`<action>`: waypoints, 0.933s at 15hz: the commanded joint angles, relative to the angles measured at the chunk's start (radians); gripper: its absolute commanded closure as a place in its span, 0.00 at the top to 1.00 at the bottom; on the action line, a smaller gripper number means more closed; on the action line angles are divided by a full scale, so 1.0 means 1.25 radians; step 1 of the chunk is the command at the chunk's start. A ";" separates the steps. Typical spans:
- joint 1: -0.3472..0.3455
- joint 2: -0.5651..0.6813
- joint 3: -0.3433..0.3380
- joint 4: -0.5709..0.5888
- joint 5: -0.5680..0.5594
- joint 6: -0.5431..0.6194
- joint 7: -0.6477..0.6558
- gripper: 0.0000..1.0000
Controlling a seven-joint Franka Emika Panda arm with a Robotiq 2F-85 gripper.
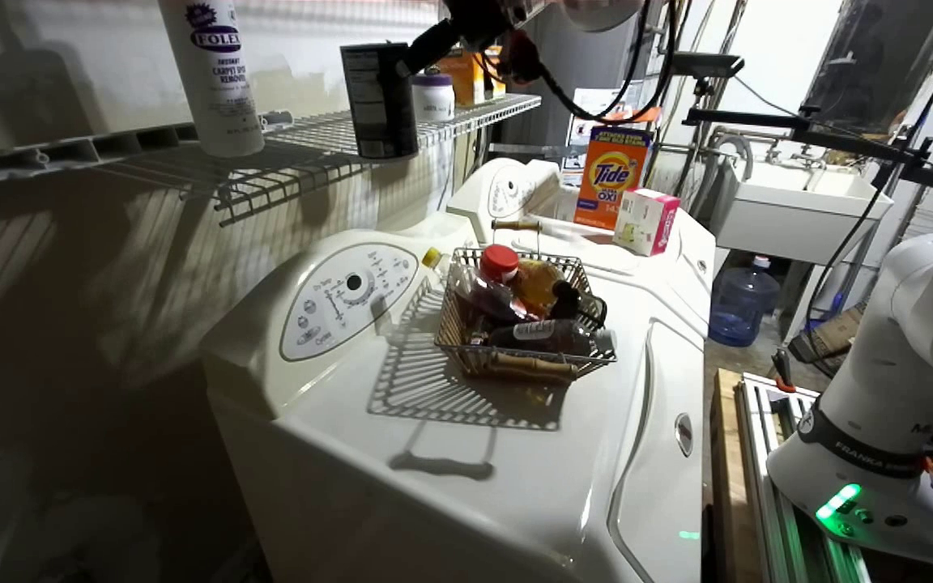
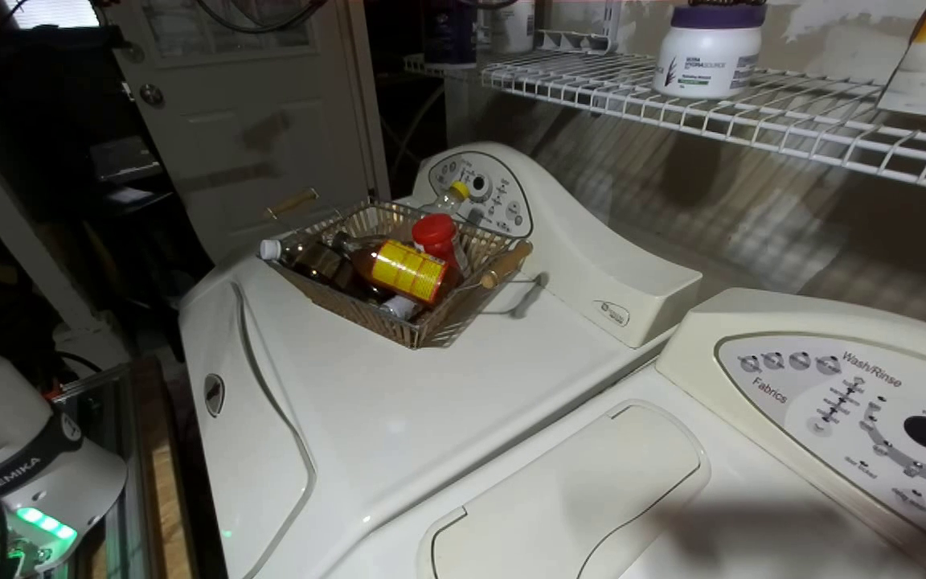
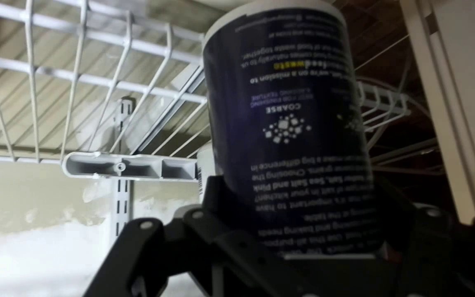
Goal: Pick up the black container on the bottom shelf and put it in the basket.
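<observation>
The black container [image 1: 381,105] is a dark canister, slightly tilted, at the front edge of the white wire shelf [image 1: 304,146]. My gripper [image 1: 408,65] has its fingers on both sides of it, near its upper part. In the wrist view the gripper [image 3: 301,198] is shut on the container [image 3: 287,115], whose print is upside down. An exterior view shows the container [image 2: 450,36] at the shelf's far end [image 2: 801,129]; there the gripper is out of view. Whether its base touches the shelf I cannot tell. The wire basket [image 1: 449,324] stands lower, on a white machine, holding several bottles; it also shows here [image 2: 350,315].
A white Folex bottle [image 1: 215,81] stands on the shelf beside the container. A white jar with a purple lid [image 1: 432,97] and orange boxes [image 1: 466,73] stand farther along. A Tide box [image 1: 612,174] and a pink-white box [image 1: 641,220] stand behind the basket.
</observation>
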 commanded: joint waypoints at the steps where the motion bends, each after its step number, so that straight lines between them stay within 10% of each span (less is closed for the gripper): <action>1: 0.041 -0.067 -0.072 -0.077 0.080 -0.099 -0.132 0.62; 12: 0.071 -0.103 -0.136 -0.235 0.059 -0.279 -0.354 0.62; 13: 0.068 -0.074 -0.133 -0.204 0.047 -0.263 -0.319 0.87; 14: 0.069 -0.074 -0.133 -0.216 0.047 -0.263 -0.330 0.87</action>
